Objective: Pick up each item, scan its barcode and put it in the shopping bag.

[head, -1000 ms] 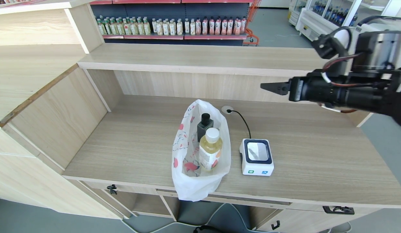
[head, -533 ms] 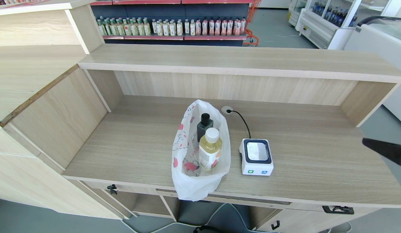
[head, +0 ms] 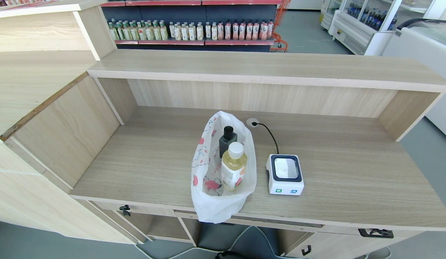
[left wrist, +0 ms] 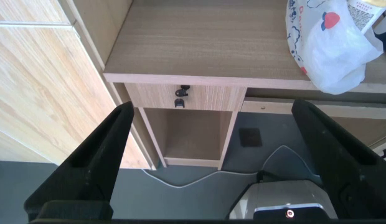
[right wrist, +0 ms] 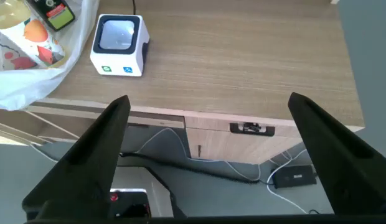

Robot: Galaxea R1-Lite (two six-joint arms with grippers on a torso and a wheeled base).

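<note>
Two bottles inside shopping bag

White shopping bag with red prints — inside it, a pale yellow bottle with white cap and a black bottle. Beside the bag, a white scanner, dark-framed, on the light wood-grain counter.

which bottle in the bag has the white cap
The bottle of pale yellow liquid, at the near end of the shopping bag. The other one, standing behind it, is a dark bottle with a black cap.
</note>
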